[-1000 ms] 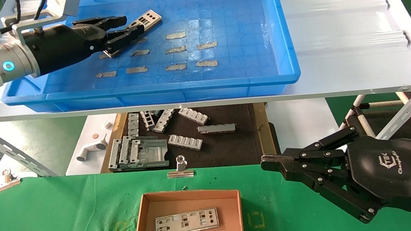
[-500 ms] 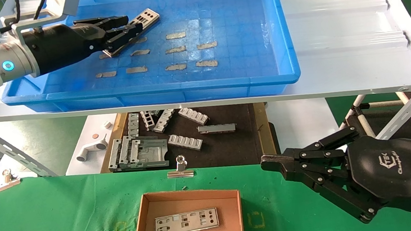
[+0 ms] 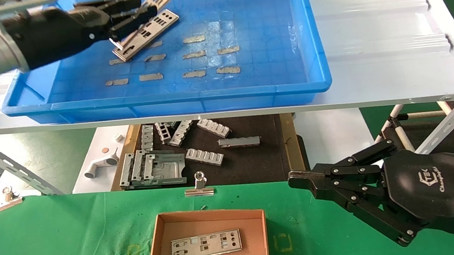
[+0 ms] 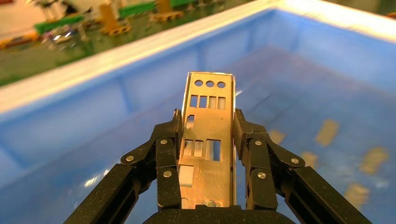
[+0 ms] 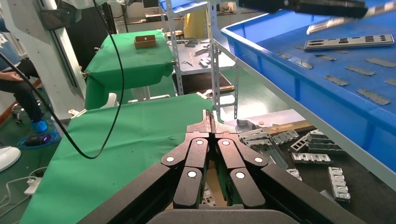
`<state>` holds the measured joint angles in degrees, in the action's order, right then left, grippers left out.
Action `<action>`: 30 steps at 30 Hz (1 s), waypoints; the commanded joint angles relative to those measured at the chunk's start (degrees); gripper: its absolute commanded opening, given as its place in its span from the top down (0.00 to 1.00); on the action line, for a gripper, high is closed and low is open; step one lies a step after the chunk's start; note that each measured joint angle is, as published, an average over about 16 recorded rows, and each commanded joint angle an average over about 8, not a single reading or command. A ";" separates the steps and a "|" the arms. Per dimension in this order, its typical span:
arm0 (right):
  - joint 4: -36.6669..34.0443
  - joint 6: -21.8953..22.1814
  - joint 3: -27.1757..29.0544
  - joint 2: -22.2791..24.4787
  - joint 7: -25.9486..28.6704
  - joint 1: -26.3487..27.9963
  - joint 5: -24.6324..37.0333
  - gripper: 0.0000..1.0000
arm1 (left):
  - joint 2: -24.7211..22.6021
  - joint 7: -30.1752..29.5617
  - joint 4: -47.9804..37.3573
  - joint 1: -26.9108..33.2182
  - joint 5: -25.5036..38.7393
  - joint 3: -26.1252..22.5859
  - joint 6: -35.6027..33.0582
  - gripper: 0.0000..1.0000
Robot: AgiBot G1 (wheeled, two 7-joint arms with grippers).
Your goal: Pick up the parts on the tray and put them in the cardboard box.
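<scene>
Between the fingers (image 4: 243, 135) of the left gripper (image 3: 135, 14), one silver plate (image 4: 205, 140) is pinched by its long edges, its punched end sticking out past the fingertips and raised off the blue tray (image 3: 313, 33). Just below those fingers a second plate (image 3: 147, 35) lies flat on the tray floor, among torn tape strips (image 3: 194, 39) scattered beyond it. Well below and nearer the robot, the cardboard box (image 3: 210, 221) sits on the green tabletop (image 3: 56, 241) with one plate (image 3: 205, 245) already lying inside.

The step in hand looks like the carry from tray to box. Because the grip is only on thin edges, the plate could pivot or slip, so a steady lift that clears the tray's front rim before swinging toward the box seems wise. It should probably be turned to line up with the box's long side, lowered close to the plate inside, and released flat so it does not bounce out over the low walls.

The right gripper (image 3: 297, 179) is parked off the box's right side, its fingers pressed together on nothing, and seems clear of the path.
</scene>
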<state>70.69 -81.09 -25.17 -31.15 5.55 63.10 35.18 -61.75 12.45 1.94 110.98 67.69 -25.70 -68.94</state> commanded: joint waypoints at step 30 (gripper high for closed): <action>0.00 0.00 0.00 0.00 0.00 0.00 0.00 1.00 | 20.31 -13.30 48.31 -10.45 -15.47 -12.43 -22.43 1.00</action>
<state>70.69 -81.09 -25.17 -31.15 5.55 63.10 35.18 -42.34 0.00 47.88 101.17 53.65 -37.65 -91.33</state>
